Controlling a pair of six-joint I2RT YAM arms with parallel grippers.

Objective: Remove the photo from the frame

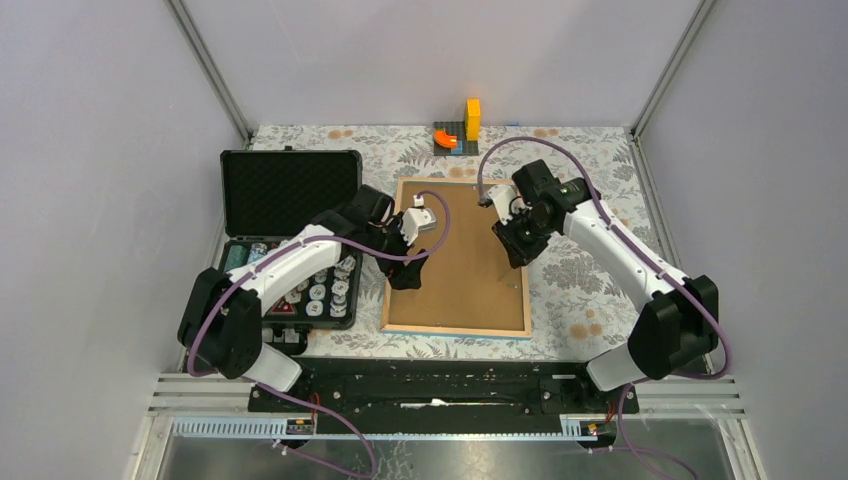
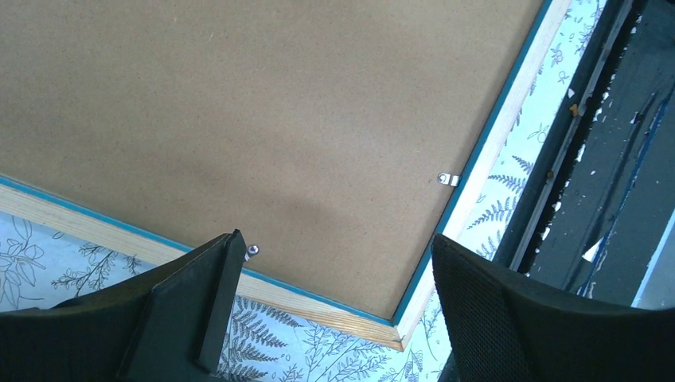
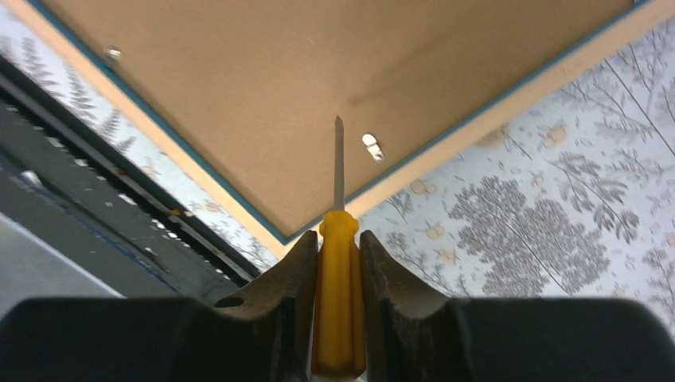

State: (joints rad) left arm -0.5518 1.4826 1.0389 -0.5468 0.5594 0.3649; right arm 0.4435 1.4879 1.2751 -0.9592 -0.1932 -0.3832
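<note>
since the frame (image 1: 460, 275) lies back-up on the desk (image 1: 590, 160), photo hidden beneath, we judge the fibreboard (image 2: 239, 119) stiff, light, and best levered at its edge clips (image 3: 372, 146). our left tool (image 2: 334, 253) gapes wide; the right tool (image 3: 338, 243) clamps a screwdriver (image 3: 337, 175).

Plain pale grey walls (image 1: 90, 150) closed in the table on three sides, meeting at slim aluminium corner posts (image 1: 212, 70). The tabletop wore a cloth (image 1: 590, 290) printed with grey ferns and small tan flowers. Along the near edge ran a black rail (image 1: 440, 385) across silver metal bars (image 1: 185, 395), and below that lay a dull grey surface (image 1: 450, 455). The light was soft and even, with only faint shadows.
</note>
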